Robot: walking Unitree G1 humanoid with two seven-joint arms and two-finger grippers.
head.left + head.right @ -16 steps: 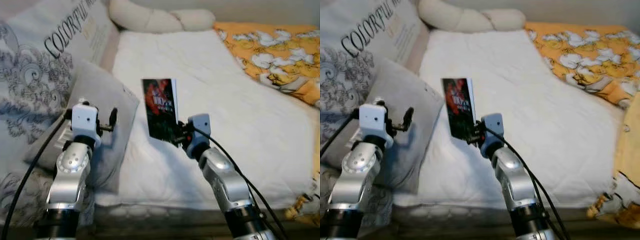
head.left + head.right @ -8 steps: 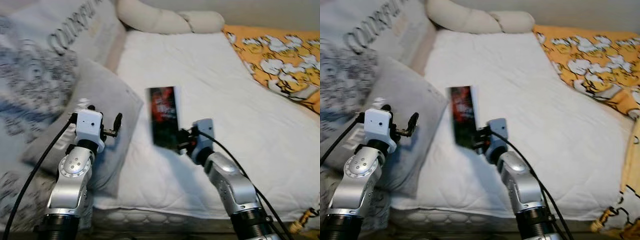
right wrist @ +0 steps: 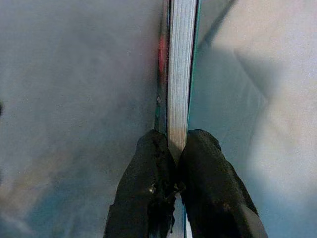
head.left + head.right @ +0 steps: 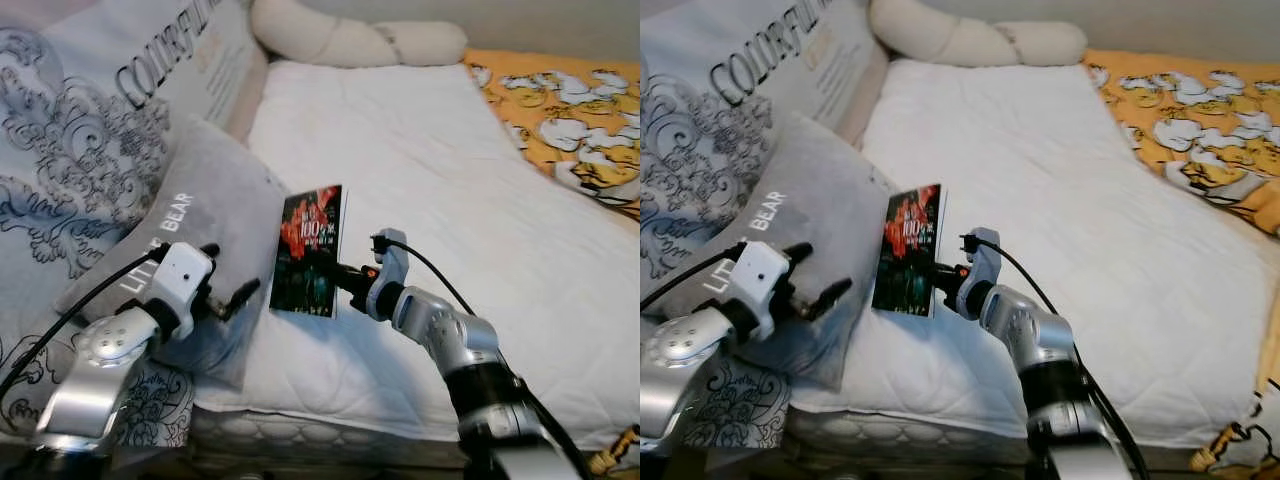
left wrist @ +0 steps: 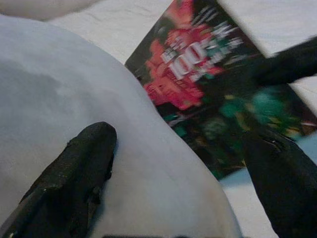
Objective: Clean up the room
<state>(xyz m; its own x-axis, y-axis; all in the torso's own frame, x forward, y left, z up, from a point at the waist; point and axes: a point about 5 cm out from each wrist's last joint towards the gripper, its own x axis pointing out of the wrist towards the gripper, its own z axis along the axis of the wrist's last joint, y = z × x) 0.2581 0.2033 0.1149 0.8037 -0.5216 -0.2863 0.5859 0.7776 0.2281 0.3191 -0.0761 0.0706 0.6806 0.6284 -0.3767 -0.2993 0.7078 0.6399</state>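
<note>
Book [image 3: 177, 74] edge-on between the right gripper's [image 3: 177, 158] clamped jaws.

grey pillow [image 4: 195, 235] blocks left; white mattress [image 4: 440, 170] open right of held book [image 4: 310, 250].

Soft even daylight; blurry wrist views.

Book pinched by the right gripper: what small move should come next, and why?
Probably bring the open left gripper across to take the book. The right gripper pinches it by one edge, held upright above the bed, and the left jaws already face its cover.
</note>
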